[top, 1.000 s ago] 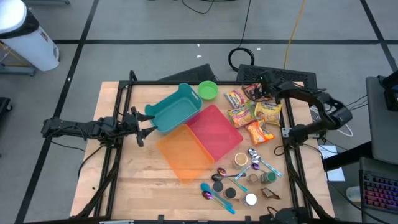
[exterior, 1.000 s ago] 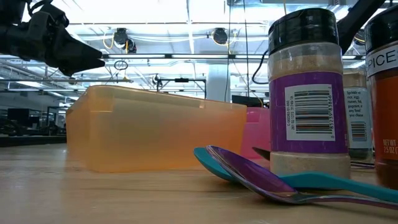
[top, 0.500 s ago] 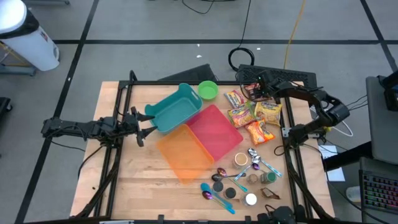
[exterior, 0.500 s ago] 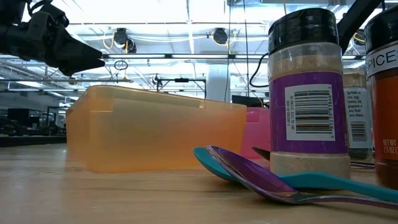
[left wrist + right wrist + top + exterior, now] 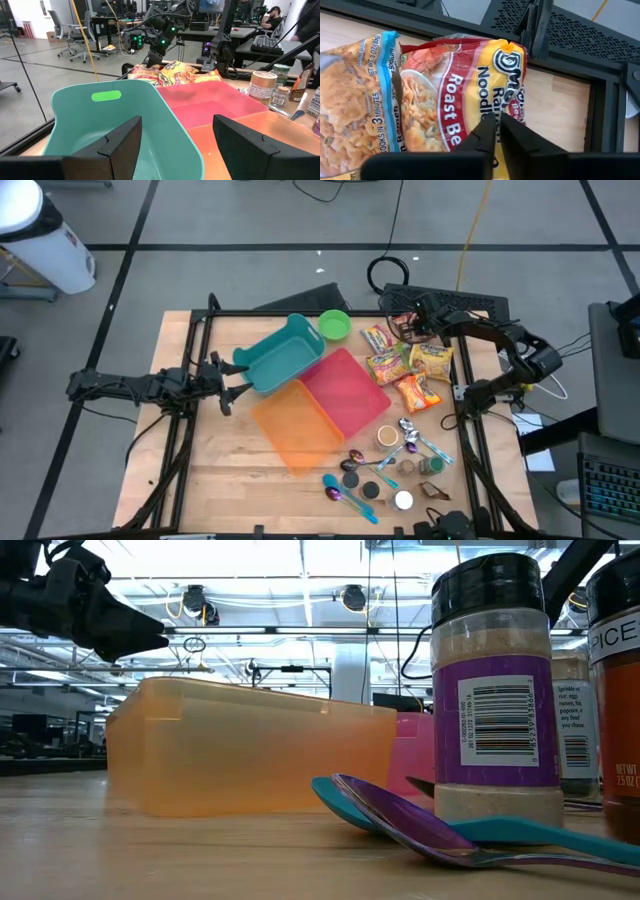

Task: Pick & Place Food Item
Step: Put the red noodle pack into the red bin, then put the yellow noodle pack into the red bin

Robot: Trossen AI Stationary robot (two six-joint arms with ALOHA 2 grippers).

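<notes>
Several ramen packets lie flat at the table's far right. My right gripper [image 5: 410,323] is down on the farthest one, a red and yellow roast beef ramen packet [image 5: 465,85], and is shut on it. My left gripper [image 5: 228,388] hangs open at the table's left, its fingers just short of the teal bin [image 5: 110,125] and touching nothing. The teal bin, a pink bin [image 5: 345,390] and an orange bin [image 5: 298,423] stand side by side at mid table. My right gripper pinches the roast beef packet's wrapper [image 5: 496,111] between its two fingers, toward the packet's yellow end. The fingers come from above, slanting down. The packet lies flat on the table with its edge on a neighbouring packet [image 5: 355,100].
A green bowl [image 5: 334,323] stands beyond the teal bin. Spice jars [image 5: 497,690], spoons [image 5: 420,825] and small lids crowd the near right. A black metal frame [image 5: 560,65] runs along the table's far edge just beyond the packet.
My right arm has eased a little toward the table's left over the far packets. The packets and bins lie as before.
</notes>
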